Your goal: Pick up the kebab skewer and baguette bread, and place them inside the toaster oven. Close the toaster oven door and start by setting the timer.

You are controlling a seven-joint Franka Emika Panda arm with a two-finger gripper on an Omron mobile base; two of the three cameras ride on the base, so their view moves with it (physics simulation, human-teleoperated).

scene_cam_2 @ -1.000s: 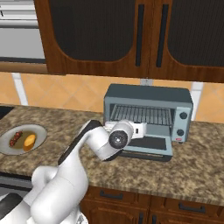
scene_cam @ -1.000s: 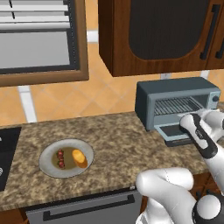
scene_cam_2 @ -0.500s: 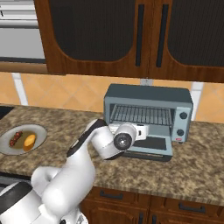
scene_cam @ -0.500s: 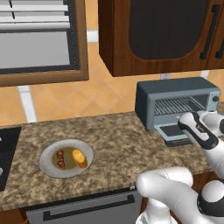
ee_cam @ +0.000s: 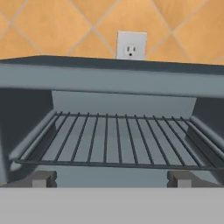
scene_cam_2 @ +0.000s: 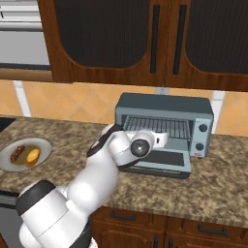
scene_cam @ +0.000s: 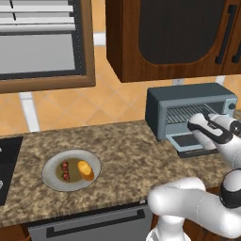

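Gripper [ee_cam: 112, 178] w/ two small dark fingertips [ee_cam: 43, 178] sits spread wide at the bottom of the hand view, nothing between them, looking straight into the boxy blue-grey toaster oven [ee_cam: 113, 78]. Wire rack [ee_cam: 118, 146] runs across the middle of that frame, bare, w/ a white wall outlet [ee_cam: 131, 45] on orange tile at top centre.

Left base view: oven [scene_cam: 188, 101] is at the right-centre of the frame on the speckled brown stone counter [scene_cam: 127, 155]. Its blue-grey framed door w/ dark glass pane [scene_cam: 188, 141] is dropped flat in front of the opening. White arm's hand [scene_cam: 207, 129] hovers over that door, right at the mouth of the oven.

Lower left of same frame: round grey plate [scene_cam: 51, 176] on the counter, well apart from the oven. On it, short thin kebab skewer w/ dark red and brown chunks [scene_cam: 65, 171] lies just beside the small oval golden-orange baguette bread [scene_cam: 85, 170], skewer on the left, bread on the right.

Right base view: oven [scene_cam_2: 164, 109] at centre, door [scene_cam_2: 164, 162] down, small dark knobs [scene_cam_2: 203, 129] along its right edge. Hand [scene_cam_2: 157, 140] in front of the rack. Plate [scene_cam_2: 43, 145] at the left edge, w/ bread [scene_cam_2: 32, 156] and skewer [scene_cam_2: 18, 152] on it. Dark wood cabinets [scene_cam_2: 131, 38] fill the top.
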